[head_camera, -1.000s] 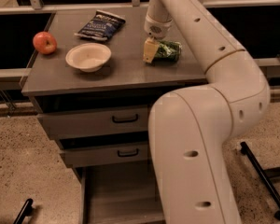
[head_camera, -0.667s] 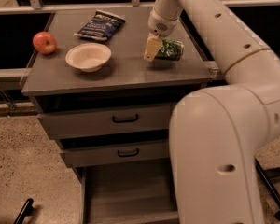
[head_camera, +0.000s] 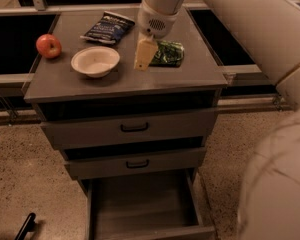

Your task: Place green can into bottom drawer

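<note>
Camera view from above: the gripper hangs low over the cabinet top, right against the left side of the green can, which lies on its side there. The gripper is shut; whether it is clamped on the can cannot be told. A white bowl sits just left, an apple further left, a blue chip bag behind. Below 2 closed drawers, the bottom drawer is pulled out.
</note>
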Robot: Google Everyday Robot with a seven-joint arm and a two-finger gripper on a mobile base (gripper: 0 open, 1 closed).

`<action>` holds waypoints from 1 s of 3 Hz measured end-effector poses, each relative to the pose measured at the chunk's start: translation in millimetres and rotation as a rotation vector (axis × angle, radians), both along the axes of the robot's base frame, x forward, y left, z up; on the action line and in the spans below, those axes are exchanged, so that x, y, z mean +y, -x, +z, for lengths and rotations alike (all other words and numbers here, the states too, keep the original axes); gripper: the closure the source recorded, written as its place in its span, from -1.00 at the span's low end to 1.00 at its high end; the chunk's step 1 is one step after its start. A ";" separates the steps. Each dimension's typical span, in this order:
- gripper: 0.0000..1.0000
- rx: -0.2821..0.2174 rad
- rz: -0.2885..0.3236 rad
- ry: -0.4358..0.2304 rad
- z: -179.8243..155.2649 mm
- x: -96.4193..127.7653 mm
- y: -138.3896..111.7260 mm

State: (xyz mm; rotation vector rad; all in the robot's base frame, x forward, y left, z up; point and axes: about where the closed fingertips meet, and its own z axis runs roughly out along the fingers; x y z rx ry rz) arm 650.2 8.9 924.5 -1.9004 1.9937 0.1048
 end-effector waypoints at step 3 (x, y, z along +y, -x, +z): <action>1.00 0.173 0.221 0.100 -77.4 62.5 146.6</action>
